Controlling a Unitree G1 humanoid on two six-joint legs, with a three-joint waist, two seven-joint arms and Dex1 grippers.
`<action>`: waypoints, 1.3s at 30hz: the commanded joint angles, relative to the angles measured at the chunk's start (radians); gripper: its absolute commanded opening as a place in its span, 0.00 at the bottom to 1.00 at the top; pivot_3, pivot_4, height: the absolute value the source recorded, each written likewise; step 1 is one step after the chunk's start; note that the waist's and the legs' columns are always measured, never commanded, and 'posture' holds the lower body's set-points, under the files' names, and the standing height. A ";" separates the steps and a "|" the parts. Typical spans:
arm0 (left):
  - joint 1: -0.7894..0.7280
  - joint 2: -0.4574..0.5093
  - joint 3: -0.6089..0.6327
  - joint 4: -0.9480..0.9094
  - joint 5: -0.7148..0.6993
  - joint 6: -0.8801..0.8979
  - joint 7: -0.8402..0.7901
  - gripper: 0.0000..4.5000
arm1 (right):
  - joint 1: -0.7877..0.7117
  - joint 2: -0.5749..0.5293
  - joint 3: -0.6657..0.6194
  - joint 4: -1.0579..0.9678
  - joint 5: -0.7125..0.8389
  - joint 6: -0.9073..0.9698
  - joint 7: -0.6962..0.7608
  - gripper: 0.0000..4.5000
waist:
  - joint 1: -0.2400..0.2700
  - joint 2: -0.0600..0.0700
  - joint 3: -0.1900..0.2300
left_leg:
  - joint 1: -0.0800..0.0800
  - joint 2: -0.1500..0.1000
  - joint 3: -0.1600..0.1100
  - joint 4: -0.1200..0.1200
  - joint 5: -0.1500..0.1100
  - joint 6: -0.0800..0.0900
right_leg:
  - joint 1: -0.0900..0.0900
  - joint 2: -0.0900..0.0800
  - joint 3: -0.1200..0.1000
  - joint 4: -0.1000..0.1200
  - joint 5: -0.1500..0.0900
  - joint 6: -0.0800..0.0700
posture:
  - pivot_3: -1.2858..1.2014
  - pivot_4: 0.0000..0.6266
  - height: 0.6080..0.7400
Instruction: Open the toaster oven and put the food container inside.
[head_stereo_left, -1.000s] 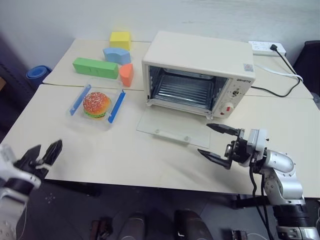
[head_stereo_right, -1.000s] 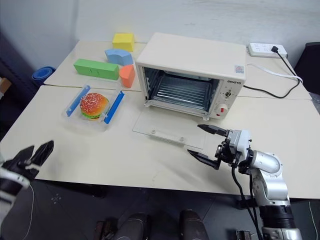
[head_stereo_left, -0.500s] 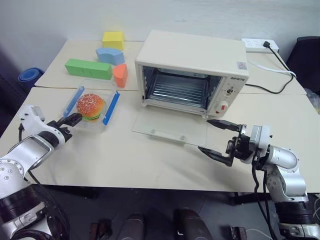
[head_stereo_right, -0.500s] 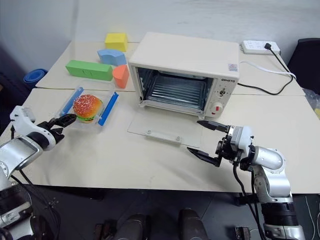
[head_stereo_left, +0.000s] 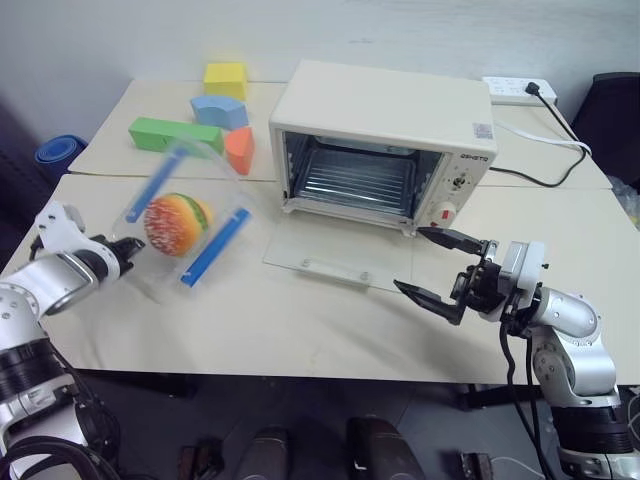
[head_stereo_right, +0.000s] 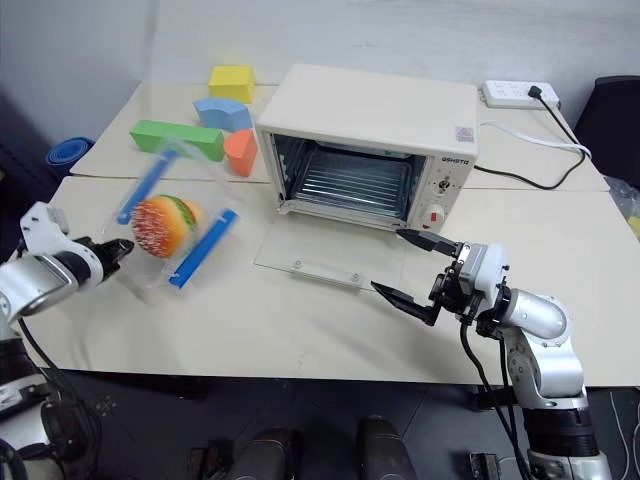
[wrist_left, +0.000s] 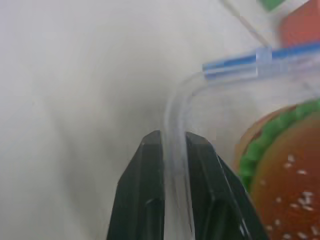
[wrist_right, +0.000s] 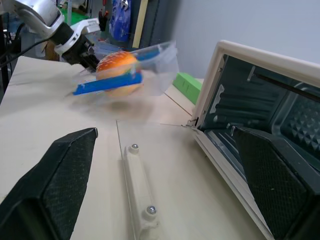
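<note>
Clear plastic container (head_stereo_left: 185, 228) hangs tilted over the table's left, its rim clamped by the left gripper (wrist_left: 174, 150); the open oven (head_stereo_left: 385, 150) lies to its right, right gripper (head_stereo_left: 440, 268) spread empty.

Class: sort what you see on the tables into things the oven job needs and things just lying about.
Needed for the job:
toaster oven, door already down
food container, pinched by the left gripper

Lying about:
yellow block
blue block
green block
orange block
power strip
</note>
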 joint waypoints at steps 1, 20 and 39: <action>-0.043 0.102 -0.037 0.027 0.063 0.027 -0.135 0.06 | -0.001 -0.002 -0.014 -0.021 0.008 -0.007 -0.006 1.00 | -0.001 0.000 0.000 | 0.000 0.000 0.000 0.000 0.000 0.000 | 0.000 0.000 0.000 0.000 0.000 0.000 | 0.52 0.24 1.00; -0.574 -0.016 -0.492 0.120 0.322 0.267 -0.575 0.06 | 0.254 -0.055 -0.167 -0.148 0.020 0.029 -0.095 1.00 | 0.022 -0.002 0.001 | -0.002 -0.003 0.000 0.000 0.000 0.002 | 0.000 -0.002 0.000 0.000 0.000 0.001 | 0.52 0.24 1.00; -0.777 -0.327 -0.629 0.483 0.676 -0.018 -0.741 0.40 | 0.451 0.033 -0.165 -0.335 -0.003 0.017 -0.256 1.00 | 0.007 -0.003 0.002 | -0.001 -0.003 0.002 0.000 0.001 0.001 | 0.000 -0.001 0.001 0.000 0.000 0.003 | 0.52 0.24 1.00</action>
